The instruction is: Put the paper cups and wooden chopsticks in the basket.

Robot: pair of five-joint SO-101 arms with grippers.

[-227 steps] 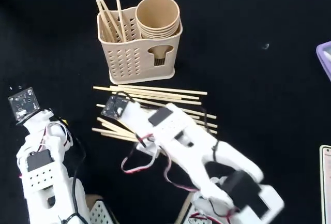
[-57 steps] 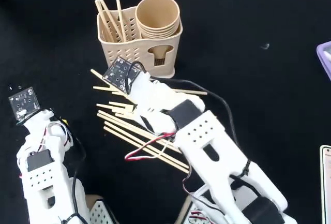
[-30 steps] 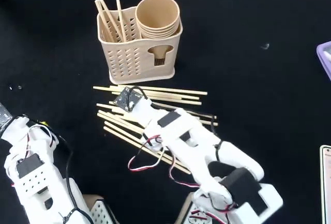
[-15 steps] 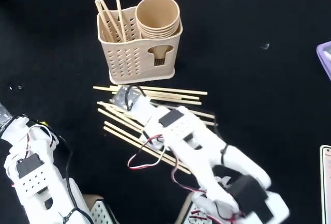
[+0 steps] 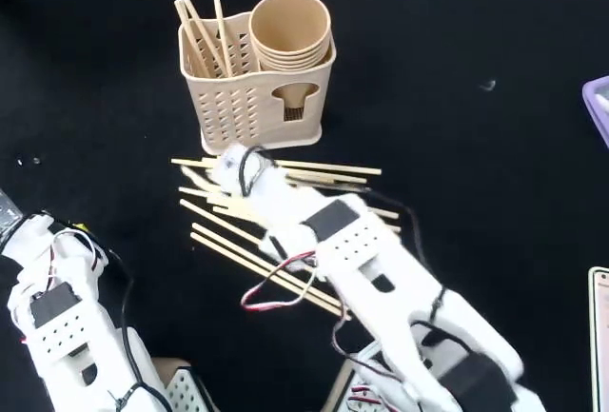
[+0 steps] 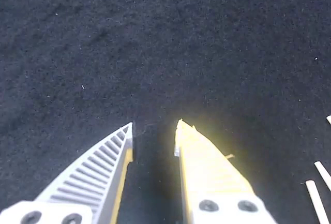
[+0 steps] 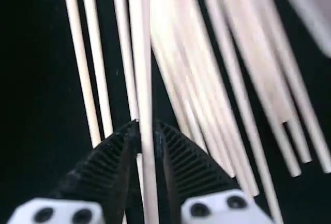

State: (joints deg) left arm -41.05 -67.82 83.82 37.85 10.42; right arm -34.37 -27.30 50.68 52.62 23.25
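A beige perforated basket (image 5: 249,103) stands at the back of the black table, holding a stack of paper cups (image 5: 290,27) and several upright wooden chopsticks (image 5: 202,31). More chopsticks (image 5: 328,172) lie loose in a fan in front of it. My right gripper (image 7: 146,127) is shut on one chopstick (image 7: 145,53), with other sticks (image 7: 222,105) lying beside and below it. From above, that gripper (image 5: 226,168) sits over the left part of the pile, just in front of the basket. My left gripper (image 6: 153,125) is open over bare black cloth at the table's left side.
The left arm's white body (image 5: 57,312) fills the near left corner. A red and white cable (image 5: 276,284) loops over the nearest chopsticks. A purple object (image 5: 598,107) and a white one (image 5: 600,326) sit at the right edge. Ends of loose sticks (image 6: 318,185) show near the left gripper.
The right arm has stretched out toward the basket, carrying its gripper a little further back over the left end of the pile. The left arm has moved a little sideways and is now still.
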